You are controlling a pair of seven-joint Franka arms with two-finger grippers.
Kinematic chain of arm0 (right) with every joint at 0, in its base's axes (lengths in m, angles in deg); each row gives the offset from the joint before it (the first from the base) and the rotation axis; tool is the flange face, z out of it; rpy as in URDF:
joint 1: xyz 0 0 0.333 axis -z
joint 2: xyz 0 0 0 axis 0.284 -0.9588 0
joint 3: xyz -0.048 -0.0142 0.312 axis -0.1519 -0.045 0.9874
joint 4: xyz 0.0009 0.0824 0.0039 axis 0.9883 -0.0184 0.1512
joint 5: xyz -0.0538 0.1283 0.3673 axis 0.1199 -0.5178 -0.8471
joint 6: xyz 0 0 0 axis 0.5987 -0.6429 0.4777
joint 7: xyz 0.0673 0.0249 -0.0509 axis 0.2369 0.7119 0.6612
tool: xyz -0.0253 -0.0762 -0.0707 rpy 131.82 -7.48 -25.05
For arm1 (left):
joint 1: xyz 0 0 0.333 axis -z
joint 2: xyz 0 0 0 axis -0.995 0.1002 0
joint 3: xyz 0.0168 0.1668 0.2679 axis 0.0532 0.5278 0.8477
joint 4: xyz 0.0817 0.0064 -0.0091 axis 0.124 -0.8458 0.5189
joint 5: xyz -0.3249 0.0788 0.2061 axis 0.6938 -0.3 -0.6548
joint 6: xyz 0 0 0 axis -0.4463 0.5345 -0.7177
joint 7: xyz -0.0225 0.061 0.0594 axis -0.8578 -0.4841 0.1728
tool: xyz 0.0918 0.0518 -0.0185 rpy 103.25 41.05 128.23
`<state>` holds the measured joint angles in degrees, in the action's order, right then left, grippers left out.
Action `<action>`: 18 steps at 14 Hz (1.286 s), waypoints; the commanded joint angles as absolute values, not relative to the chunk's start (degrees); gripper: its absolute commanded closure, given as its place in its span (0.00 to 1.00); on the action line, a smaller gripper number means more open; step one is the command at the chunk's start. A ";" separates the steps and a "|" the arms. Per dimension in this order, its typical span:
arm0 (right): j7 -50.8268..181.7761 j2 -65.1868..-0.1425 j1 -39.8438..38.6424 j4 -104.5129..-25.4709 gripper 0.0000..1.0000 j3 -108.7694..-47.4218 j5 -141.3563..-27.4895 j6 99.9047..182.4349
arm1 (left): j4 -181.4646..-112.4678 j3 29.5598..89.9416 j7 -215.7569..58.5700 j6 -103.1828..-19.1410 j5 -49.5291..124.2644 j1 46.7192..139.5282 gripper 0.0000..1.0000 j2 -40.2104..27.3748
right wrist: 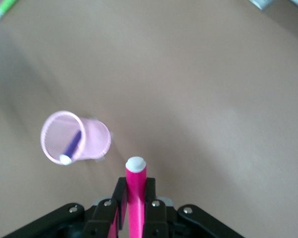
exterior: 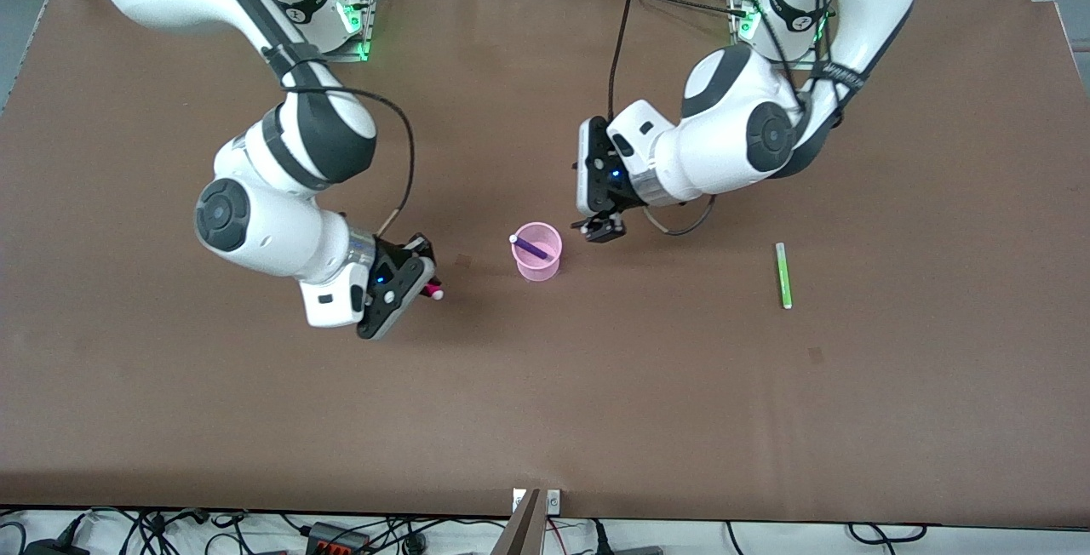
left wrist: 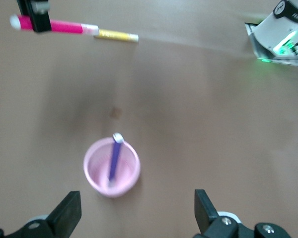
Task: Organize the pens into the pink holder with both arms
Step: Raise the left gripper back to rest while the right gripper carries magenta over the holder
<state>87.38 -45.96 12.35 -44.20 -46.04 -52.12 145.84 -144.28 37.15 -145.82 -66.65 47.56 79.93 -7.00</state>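
1. Front view: you are looking at the pink holder (exterior: pixel 537 252) standing upright near the middle of the desk (exterior: pixel 545 402), with the purple pen (exterior: pixel 531 246) leaning inside it, whitish end up at the rim.
2. You are seeing the right gripper (exterior: pixel 423 280) hanging over the desk beside the holder, toward the right arm's end. Its jaws are pinching the magenta-pink pen (exterior: pixel 434 291).
3. Right wrist view: you are seeing that pen (right wrist: pixel 135 198) clamped between the fingers (right wrist: pixel 120 208), its white tip (right wrist: pixel 135 163) sticking out past them, apart from the holder (right wrist: pixel 75 137).
4. You are seeing the left gripper (exterior: pixel 602 227) hovering just beside the holder, toward the left arm's end. In the left wrist view its jaws are spread wide, gripping nothing, with the holder (left wrist: pixel 111 167) between the two fingertips (left wrist: pixel 67 212).
5. You are finding the light green pen (exterior: pixel 783 275) lying flat on the desk, well apart from the holder, toward the left arm's end.
6. Left wrist view: you are seeing the yellow pen (left wrist: pixel 116 35) lying on the desk near the held magenta-pink pen (left wrist: pixel 54 25).
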 commanded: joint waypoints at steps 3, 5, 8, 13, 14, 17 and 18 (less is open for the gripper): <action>93.90 -45.67 5.44 -44.28 1.00 -45.84 -52.24 154.90 | -136.59 38.35 -123.69 -46.19 31.06 77.22 0.00 -12.26; 96.91 -45.68 2.71 -44.28 1.00 -45.84 -52.24 157.03 | -134.27 39.92 -116.89 -40.08 27.33 78.18 0.00 -15.24; 100.94 -45.76 0.07 -44.37 1.00 -45.84 -48.12 157.91 | -135.41 53.77 -114.49 -39.36 27.23 83.52 0.00 -21.83; 103.60 -47.34 -2.57 -44.90 1.00 -45.84 -48.02 161.67 | -141.72 69.18 -101.70 -39.36 27.85 88.64 0.00 -31.76; 103.51 -48.04 -2.75 -44.90 1.00 -45.84 -48.10 163.61 | -142.61 69.81 -97.13 -39.19 27.85 88.73 0.00 -33.08; 103.42 -49.45 -4.15 -45.33 1.00 -45.75 -48.28 166.96 | -144.11 73.05 -79.19 -38.22 27.85 88.21 0.00 -36.08; 103.42 -49.54 -4.16 -45.77 1.00 -45.75 -48.28 167.05 | -144.11 74.20 -79.24 -38.22 27.85 87.94 0.00 -36.26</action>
<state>102.52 -49.37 -3.89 -45.13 -45.72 -48.53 165.74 -141.73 71.36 -83.95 -38.09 28.14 87.42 -33.74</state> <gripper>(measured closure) 0.824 0.000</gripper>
